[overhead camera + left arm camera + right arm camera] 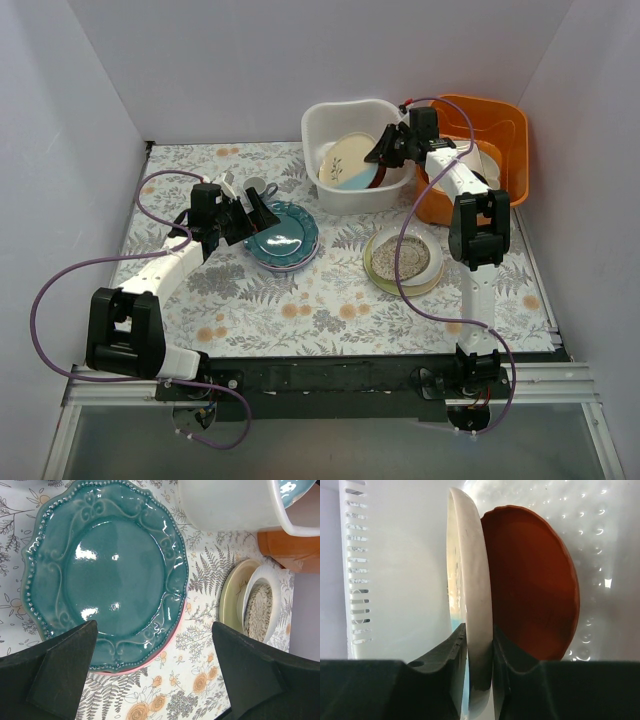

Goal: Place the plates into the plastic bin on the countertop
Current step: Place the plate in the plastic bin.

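The white plastic bin [340,120] stands at the back of the fern-print countertop [300,300]. My right gripper [380,153] reaches into it, shut on the rim of a cream plate with a blue part [347,160], held on edge [472,580]. A red plate [535,585] lies beneath it on the bin floor. My left gripper [253,215] is open and empty over the near-left edge of the scalloped teal plate [283,237], which lies on a pink plate [167,645]. A white dish with a woven-look centre [403,257] tops another stack on the right.
An orange tub [500,125] holding white dishes stands to the right of the bin, against the right arm. A small white cup [255,187] sits behind the teal plate. White walls enclose three sides. A slotted white panel [357,570] shows at the left of the right wrist view.
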`<action>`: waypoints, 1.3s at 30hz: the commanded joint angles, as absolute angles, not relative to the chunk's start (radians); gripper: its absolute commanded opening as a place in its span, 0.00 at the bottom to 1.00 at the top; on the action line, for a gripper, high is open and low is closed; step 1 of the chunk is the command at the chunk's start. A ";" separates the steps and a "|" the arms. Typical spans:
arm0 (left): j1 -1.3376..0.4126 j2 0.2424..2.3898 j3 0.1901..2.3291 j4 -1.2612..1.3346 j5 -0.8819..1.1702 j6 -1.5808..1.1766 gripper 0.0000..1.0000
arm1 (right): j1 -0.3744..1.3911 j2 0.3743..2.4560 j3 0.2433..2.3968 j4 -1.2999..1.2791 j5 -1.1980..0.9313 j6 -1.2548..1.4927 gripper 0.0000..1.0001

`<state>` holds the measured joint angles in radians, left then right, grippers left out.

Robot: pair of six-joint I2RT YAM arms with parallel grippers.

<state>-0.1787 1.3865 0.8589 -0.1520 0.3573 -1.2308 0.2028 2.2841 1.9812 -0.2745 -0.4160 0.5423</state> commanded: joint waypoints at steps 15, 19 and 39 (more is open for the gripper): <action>-0.184 1.358 0.853 -0.138 0.379 -1.226 0.98 | 0.210 2.212 2.069 -0.362 -0.328 0.459 0.57; -0.184 1.356 0.854 -0.137 0.380 -1.226 0.98 | 0.209 2.194 2.080 -0.374 -0.307 0.445 0.58; -0.183 1.356 0.861 -0.140 0.377 -1.221 0.98 | 0.178 1.990 2.062 -0.376 -0.275 0.422 0.67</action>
